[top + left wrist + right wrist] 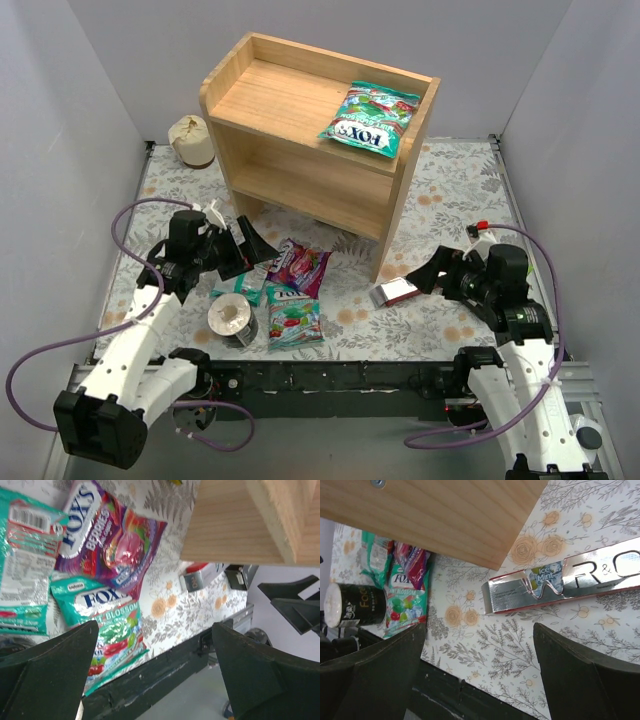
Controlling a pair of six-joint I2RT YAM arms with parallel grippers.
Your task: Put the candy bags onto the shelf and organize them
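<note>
The wooden shelf (pixel 300 110) stands at the back with one green FOX'S bag (pixel 368 118) on its top tier. On the table lie a purple-magenta bag (pixel 298 268), a green bag (pixel 292 318) and a teal bag (pixel 245 285). My left gripper (pixel 258 250) is open and empty, hovering just left of them; its view shows the purple bag (pixel 112 542), the green bag (pixel 112 630) and the teal bag (pixel 25 570). My right gripper (pixel 425 272) is open and empty, right of the shelf's front leg.
A slim red-and-silver box (pixel 397 291) lies just in front of my right gripper, also in the right wrist view (pixel 560 585). A dark roll with a cream top (pixel 233 322) stands beside the bags. A beige round object (pixel 192 140) sits at the back left.
</note>
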